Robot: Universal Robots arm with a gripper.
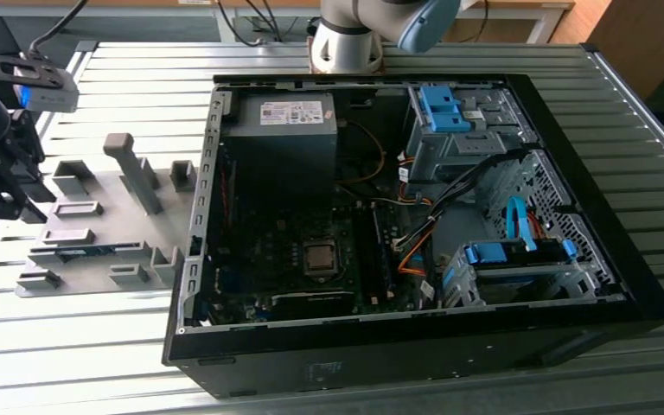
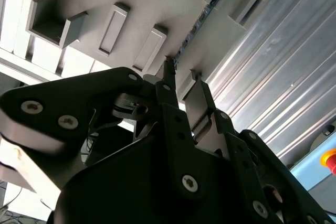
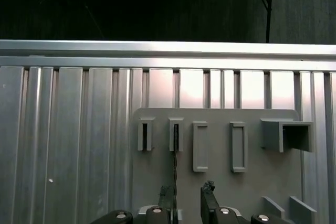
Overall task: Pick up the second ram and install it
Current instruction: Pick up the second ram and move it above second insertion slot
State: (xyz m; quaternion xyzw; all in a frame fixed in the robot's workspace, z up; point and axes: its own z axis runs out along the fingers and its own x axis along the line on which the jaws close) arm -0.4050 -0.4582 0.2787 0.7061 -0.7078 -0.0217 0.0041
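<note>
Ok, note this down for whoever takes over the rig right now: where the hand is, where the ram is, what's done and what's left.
Ram: on edge in the grey holder board, beside the open case.
Hand: open, well above the board, short of the ram, not closed on it.
Done: hand brought near the ram.
Left: pick-up and install.
</note>
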